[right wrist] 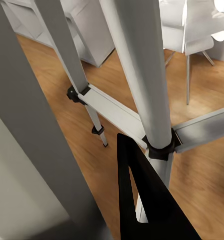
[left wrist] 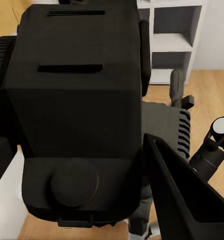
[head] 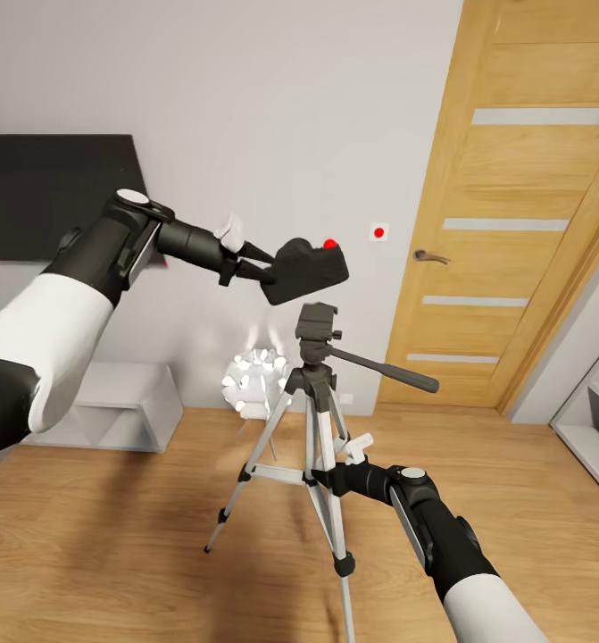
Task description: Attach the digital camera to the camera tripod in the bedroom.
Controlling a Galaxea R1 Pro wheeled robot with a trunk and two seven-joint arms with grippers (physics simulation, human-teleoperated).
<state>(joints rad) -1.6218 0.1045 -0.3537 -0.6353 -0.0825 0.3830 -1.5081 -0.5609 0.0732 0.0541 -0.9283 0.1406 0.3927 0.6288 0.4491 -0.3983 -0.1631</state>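
In the head view your left pincer (head: 256, 266) sits a little above the centre of the frame, clamped on the digital camera (head: 308, 268). The camera is black and boxy, it is tilted, and its red dot (head: 330, 242) shows on the upper edge. It hangs in the air just above the camera tripod (head: 321, 429) and a bit to the left of the tripod head (head: 318, 326); the two are near but I see a small gap, so they do not touch.

The tripod stands on the wood floor (head: 112, 545) in the middle of the frame, with silver legs spread and its long dark handle (head: 388, 366) pointing toward the right, in front of the wooden door (head: 522, 223). Your right pincer (head: 335, 471) is low in the centre, at the legs of the tripod. In the right wrist view one black finger (right wrist: 142, 200) lies beside a silver leg (right wrist: 142, 75), but I cannot tell if this pincer is clamped on the leg or only next to it.

In the left wrist view the camera body (left wrist: 76, 100) is very close, with one dark finger (left wrist: 182, 195) against its side.

Behind the tripod, a white spiky lamp (head: 254, 379) stands by the wall, and a low white shelf (head: 120, 406) is at the left.
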